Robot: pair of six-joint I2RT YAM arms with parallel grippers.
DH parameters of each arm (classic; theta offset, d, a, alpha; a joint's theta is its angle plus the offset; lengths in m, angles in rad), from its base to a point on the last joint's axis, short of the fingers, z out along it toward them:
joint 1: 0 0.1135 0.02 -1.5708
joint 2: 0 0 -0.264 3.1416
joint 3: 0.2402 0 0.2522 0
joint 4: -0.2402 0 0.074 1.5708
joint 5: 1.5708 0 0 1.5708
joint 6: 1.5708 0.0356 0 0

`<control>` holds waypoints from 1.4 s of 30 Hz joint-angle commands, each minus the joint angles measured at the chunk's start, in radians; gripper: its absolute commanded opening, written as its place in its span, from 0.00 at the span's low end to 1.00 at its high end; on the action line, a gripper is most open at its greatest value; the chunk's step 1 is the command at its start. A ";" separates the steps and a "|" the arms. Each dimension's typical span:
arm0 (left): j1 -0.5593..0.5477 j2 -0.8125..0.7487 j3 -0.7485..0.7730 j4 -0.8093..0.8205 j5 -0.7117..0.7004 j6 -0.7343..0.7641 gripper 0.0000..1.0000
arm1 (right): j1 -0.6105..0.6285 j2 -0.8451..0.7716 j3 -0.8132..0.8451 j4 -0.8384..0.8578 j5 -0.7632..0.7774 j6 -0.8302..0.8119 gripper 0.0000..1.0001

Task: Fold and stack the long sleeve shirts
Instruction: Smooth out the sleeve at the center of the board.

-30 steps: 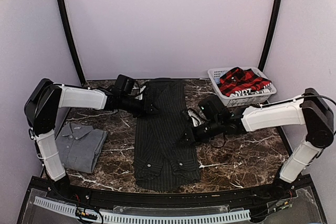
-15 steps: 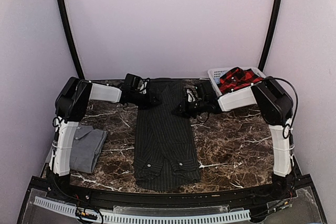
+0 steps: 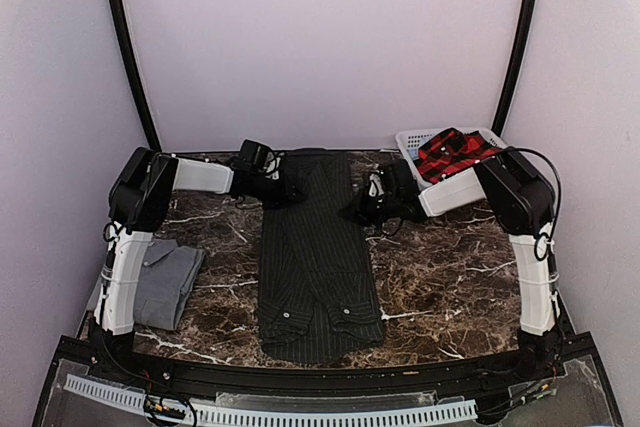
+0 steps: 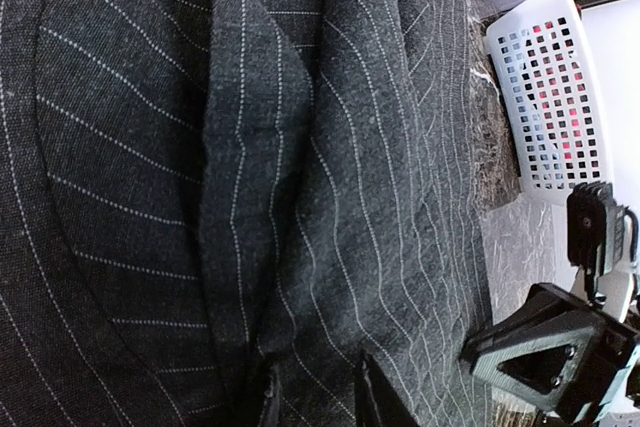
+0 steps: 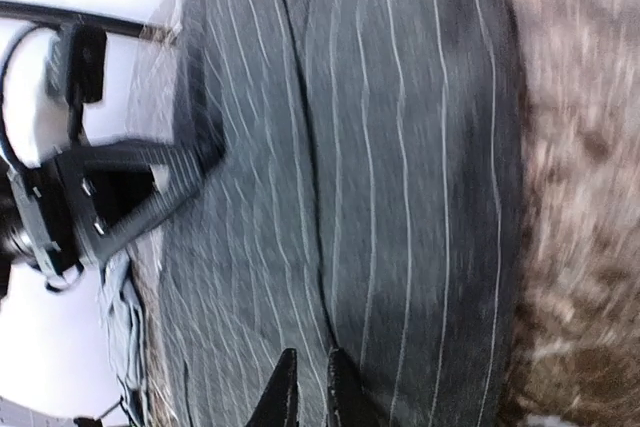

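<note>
Pinstripe shirt (image 3: 318,257) lies flat at centre of table (image 3: 450,267), long axis near-to-far. Left gripper (image 3: 287,190) and right gripper (image 3: 357,211) flank its far end, equally near; whether either is clenched on cloth cannot be told.

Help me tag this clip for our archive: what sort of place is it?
Probably a robot lab test booth: plain pale walls and a black frame, a left arm and right arm at a marbled table, with a shirt and basket staged on it.
</note>
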 commanded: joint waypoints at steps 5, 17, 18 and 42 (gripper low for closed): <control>0.005 -0.008 0.031 -0.038 0.002 0.023 0.24 | -0.032 0.088 0.305 -0.035 0.079 -0.032 0.10; 0.005 0.003 0.084 -0.070 0.021 0.026 0.24 | -0.064 0.505 0.920 -0.273 0.232 0.003 0.04; 0.005 0.003 0.089 -0.078 0.020 0.028 0.24 | -0.068 0.527 0.949 -0.286 0.242 0.021 0.04; 0.000 0.050 0.285 -0.055 0.008 0.012 0.27 | -0.086 0.279 0.676 -0.169 0.044 0.025 0.07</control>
